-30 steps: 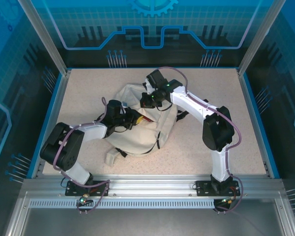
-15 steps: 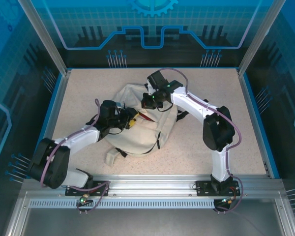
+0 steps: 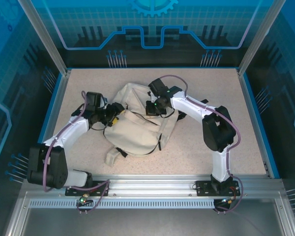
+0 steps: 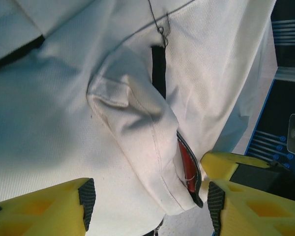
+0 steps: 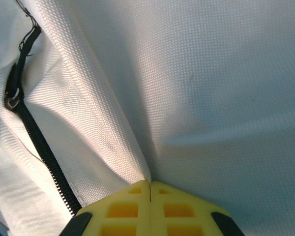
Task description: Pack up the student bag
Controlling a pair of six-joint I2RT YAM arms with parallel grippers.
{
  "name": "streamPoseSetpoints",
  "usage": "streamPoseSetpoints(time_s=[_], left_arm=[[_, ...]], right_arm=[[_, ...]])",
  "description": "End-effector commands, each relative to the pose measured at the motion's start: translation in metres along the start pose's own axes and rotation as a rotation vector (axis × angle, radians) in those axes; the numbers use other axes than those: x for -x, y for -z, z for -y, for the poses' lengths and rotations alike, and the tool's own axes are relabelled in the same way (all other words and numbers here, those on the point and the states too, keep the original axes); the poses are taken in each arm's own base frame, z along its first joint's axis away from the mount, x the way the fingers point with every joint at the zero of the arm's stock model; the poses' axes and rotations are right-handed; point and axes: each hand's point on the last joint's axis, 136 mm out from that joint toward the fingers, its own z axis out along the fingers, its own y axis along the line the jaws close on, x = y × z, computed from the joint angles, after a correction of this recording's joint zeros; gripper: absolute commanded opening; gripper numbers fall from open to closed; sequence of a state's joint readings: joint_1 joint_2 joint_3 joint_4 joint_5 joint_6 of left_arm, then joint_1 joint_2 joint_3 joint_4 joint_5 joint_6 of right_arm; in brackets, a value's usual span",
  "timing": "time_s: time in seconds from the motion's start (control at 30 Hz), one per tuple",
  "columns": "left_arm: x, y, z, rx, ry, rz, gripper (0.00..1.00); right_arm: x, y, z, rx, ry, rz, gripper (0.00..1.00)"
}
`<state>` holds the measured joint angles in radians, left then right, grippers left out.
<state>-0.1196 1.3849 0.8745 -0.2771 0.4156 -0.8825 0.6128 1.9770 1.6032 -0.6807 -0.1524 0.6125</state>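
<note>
The student bag (image 3: 137, 130), cream fabric with black straps, lies in the middle of the table. My left gripper (image 3: 115, 118) stands open at the bag's left edge. In the left wrist view its fingers (image 4: 151, 204) straddle a fold of the bag (image 4: 64, 123) without pinching it. A red thing (image 4: 185, 157) shows inside the zip opening there. My right gripper (image 3: 152, 109) sits at the bag's upper right part. In the right wrist view it (image 5: 150, 184) is shut on a ridge of bag fabric (image 5: 211, 73) beside the black zip (image 5: 39, 147).
Speckled table (image 3: 211, 98) lies open to the right and in front of the bag. A blue rim (image 3: 51, 113) and glass walls bound it. A cream strap end (image 3: 112, 156) trails toward the near edge.
My left arm has drawn back to the left out of the bag's opening, and its gripper has opened. The right gripper has sunk a little with the fabric; the opening has flattened.
</note>
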Motion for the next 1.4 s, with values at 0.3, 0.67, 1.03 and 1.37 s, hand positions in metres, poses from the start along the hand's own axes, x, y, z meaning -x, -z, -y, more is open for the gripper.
streamPoseSetpoints(time_s=[0.3, 0.67, 1.03, 1.37], left_arm=[[0.012, -0.019, -0.006, 0.056, -0.102, -0.048, 0.67], [0.008, -0.024, -0.019, 0.075, -0.072, -0.055, 0.65], [0.019, -0.007, -0.065, 0.164, 0.068, 0.035, 0.73], [0.020, -0.002, -0.076, 0.193, 0.070, 0.049, 0.80]], right_arm=[[-0.035, 0.044, 0.049, -0.136, 0.018, -0.028, 0.11], [0.008, 0.044, -0.032, -0.256, 0.298, 0.096, 0.47], [0.030, -0.011, -0.062, -0.340, 0.448, 0.064, 0.55], [0.030, -0.056, -0.040, -0.489, 0.468, 0.024, 0.44]])
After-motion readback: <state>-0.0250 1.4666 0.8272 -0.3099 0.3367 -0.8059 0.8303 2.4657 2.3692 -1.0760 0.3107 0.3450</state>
